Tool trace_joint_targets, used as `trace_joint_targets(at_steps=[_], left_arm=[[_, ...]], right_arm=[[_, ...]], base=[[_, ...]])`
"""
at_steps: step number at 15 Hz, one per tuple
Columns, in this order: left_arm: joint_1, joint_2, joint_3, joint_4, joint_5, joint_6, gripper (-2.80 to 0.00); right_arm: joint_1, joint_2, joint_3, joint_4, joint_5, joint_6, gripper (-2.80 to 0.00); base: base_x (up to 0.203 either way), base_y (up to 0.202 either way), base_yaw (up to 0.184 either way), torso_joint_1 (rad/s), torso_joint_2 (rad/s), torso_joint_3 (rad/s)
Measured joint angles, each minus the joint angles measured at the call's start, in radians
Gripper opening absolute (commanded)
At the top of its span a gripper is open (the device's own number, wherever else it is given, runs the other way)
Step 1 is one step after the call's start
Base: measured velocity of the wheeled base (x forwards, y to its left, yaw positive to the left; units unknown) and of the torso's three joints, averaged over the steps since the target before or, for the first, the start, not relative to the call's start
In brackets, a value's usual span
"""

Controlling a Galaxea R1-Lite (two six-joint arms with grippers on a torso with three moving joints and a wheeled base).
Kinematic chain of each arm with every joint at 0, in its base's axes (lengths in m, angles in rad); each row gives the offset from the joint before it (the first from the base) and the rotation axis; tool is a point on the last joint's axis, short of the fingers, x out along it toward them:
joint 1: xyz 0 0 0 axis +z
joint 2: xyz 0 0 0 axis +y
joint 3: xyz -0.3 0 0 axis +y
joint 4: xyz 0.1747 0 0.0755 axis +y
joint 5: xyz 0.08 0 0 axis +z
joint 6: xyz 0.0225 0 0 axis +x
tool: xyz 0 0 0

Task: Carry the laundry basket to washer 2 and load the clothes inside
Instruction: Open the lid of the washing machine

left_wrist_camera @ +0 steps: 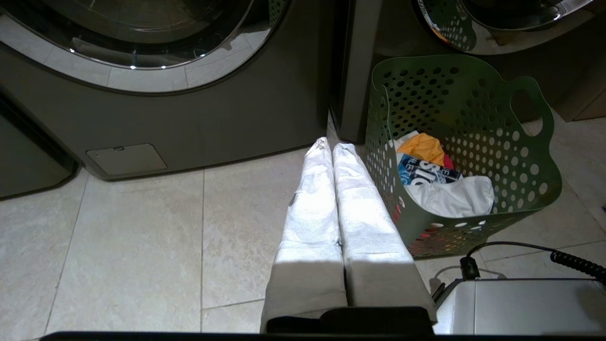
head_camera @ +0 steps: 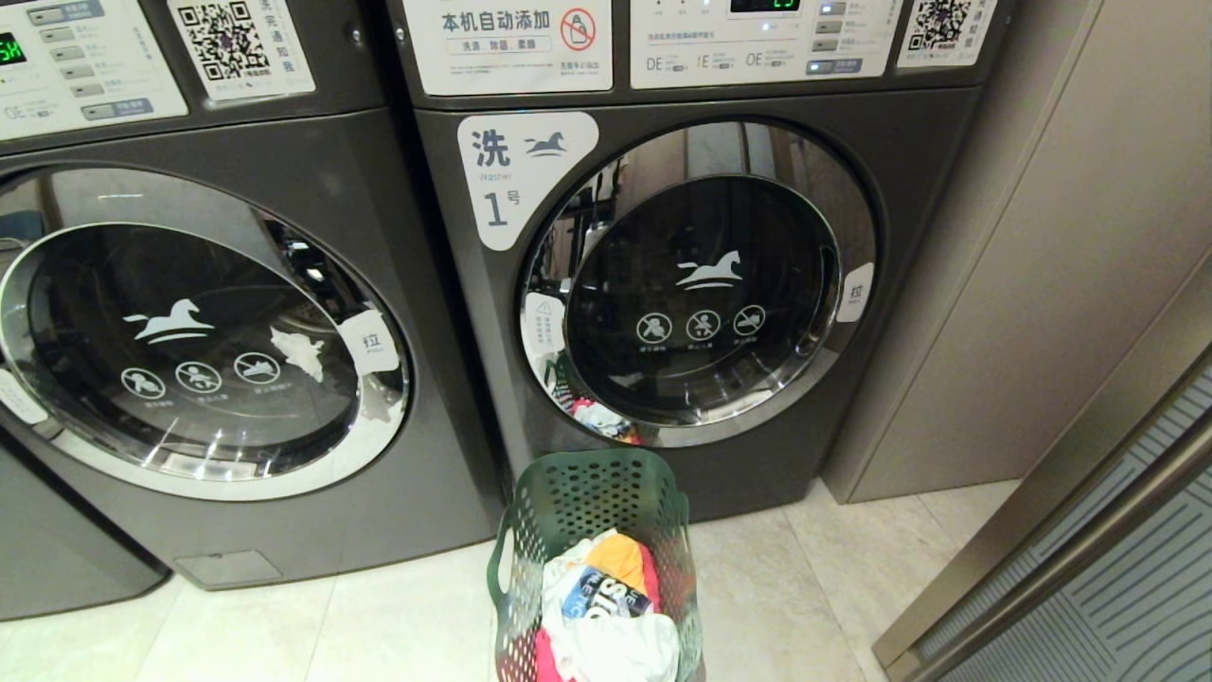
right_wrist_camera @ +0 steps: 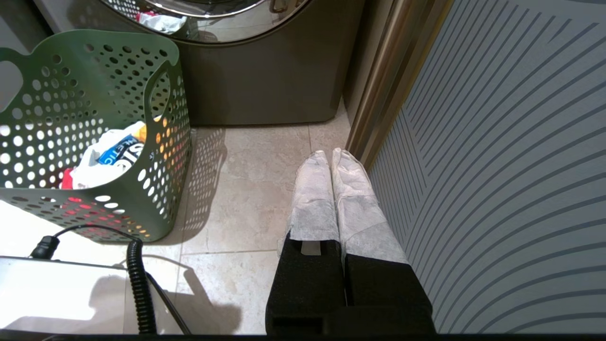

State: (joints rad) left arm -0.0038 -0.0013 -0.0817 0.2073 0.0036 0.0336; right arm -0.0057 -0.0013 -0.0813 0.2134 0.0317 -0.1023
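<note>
The green laundry basket (head_camera: pixel 578 474) stands on the tiled floor right in front of the washer labelled "1" (head_camera: pixel 720 284), whose round door is closed. The clothes (head_camera: pixel 606 606) lie piled inside it: white with blue lettering, yellow-orange and pink-red. An identical dark grey washer (head_camera: pixel 189 322) stands to the left with its door closed; no number shows on it. My left gripper (left_wrist_camera: pixel 331 144) hangs shut and empty just left of the basket (left_wrist_camera: pixel 473 109). My right gripper (right_wrist_camera: pixel 330 152) hangs shut and empty to the right of the basket (right_wrist_camera: pixel 94 94). Neither arm is in the head view.
A striped panel with a metal frame (right_wrist_camera: pixel 497 166) runs close along the right gripper's outer side. A beige wall (head_camera: pixel 1042 284) stands right of washer 1. My white base with a coiled black cable (right_wrist_camera: pixel 137 284) sits just on my side of the basket.
</note>
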Motion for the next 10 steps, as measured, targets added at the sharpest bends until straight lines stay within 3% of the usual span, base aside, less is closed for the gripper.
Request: trace_joint_targets(at_steps=[4,7,10], left_arm=[[0.000,0.000,-0.026,-0.012,0.002,0.000,-2.80],[-0.001,0.026,-0.238,-0.024,-0.009,0.017,-2.80],[-0.012,0.199,-0.493,0.023,-0.007,-0.019,-2.80]], right_arm=[[0.000,0.000,-0.001,0.001,-0.001,0.002,-2.80],[0.000,0.000,-0.001,0.001,-0.001,0.002,-2.80],[0.000,0.000,-0.001,0.001,-0.001,0.002,-2.80]], base=[[0.000,0.000,0.000,0.000,0.00,0.000],[0.000,0.000,0.000,0.000,0.00,0.000],[0.000,0.000,0.000,0.000,0.00,0.000]])
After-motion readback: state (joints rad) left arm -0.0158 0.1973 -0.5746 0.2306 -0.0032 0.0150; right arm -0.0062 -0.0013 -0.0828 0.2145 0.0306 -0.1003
